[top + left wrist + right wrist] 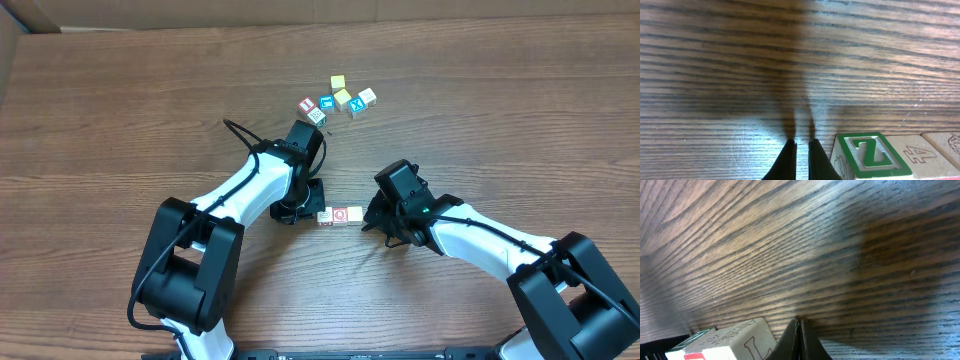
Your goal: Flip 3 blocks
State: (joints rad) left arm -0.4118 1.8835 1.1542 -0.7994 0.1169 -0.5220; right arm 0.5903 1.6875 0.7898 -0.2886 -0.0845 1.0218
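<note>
Nearest the robot, the left end effector point(801, 150) sits low on the bench point(120, 120) with its fingers pinched almost together and nothing between them. The right end effector point(799, 326) is likewise closed to a point and empty. Between the two lie the blocks point(340, 215), three small wooden cubes in a short row, touching side by side. The green Z cube point(870, 155) at one end sits just beside the left fingertips. The pale L cube point(747, 341) at the other end is just beside the right tips, though contact cannot be told. These cubes look light, rigid and smooth-faced, likely to skid on the wood grain if nudged. They are probably best pinched across two opposite flat faces, or tipped over an edge with a neighbour as a stop. Well beyond them, towards the far side, the other cubes point(340, 98) with yellow and blue faces sit in a loose cluster, apart from both arms.
</note>
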